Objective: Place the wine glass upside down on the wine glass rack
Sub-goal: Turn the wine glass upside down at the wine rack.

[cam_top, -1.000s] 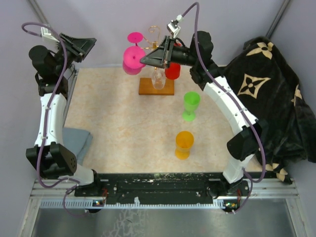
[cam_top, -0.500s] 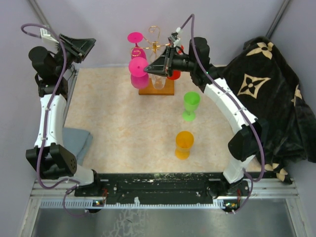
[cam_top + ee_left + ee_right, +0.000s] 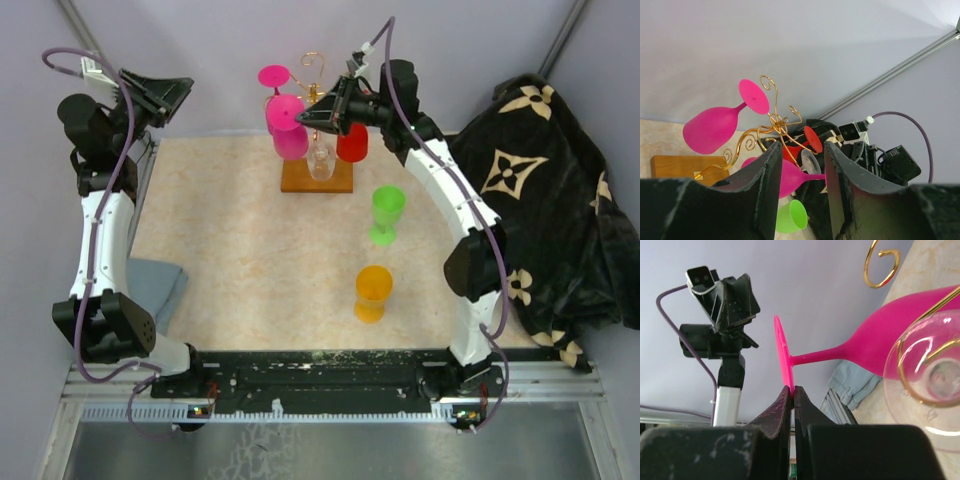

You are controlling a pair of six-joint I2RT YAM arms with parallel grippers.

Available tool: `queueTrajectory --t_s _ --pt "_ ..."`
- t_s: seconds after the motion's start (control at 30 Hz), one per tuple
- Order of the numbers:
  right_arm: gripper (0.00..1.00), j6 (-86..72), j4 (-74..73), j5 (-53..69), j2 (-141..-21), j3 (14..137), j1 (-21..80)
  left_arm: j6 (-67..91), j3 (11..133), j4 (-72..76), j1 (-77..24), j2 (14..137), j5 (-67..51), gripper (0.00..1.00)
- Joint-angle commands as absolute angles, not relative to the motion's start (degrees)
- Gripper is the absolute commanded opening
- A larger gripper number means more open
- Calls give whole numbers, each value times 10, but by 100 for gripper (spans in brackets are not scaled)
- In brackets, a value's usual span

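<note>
Seen from above, the right gripper (image 3: 304,117) holds a pink wine glass (image 3: 290,128) just beside the rack (image 3: 300,181), at the far edge of the table (image 3: 230,250). The rack carries another pink glass (image 3: 273,76), a red glass (image 3: 351,145) and a clear glass (image 3: 320,160). A green glass (image 3: 387,205) and an orange glass (image 3: 373,290) stand upright nearer the arms.

The right wrist view shows the grip. The jaws are pressed together on the rim of the wine glass's foot, and the stem runs sideways toward the gold wire.

The left wrist view shows the left gripper (image 3: 802,146) clearly. Its jaws are spread with nothing between them, and it is well apart from the rack.

Compared with a second ago, the wine glass has shifted right, closer to the rack's post. The left arm has not moved.
</note>
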State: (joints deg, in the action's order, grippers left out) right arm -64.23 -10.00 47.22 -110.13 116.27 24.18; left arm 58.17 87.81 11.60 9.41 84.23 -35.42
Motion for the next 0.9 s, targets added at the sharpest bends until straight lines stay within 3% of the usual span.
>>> queueTrajectory --t_s 0.0,0.87 --pt "0 -651 -95 466 -1125 1226 238 579 885 134 98 846 -354 45" --pt "0 -642 -125 411 -1210 1318 228 581 880 133 99 850 -353 45"
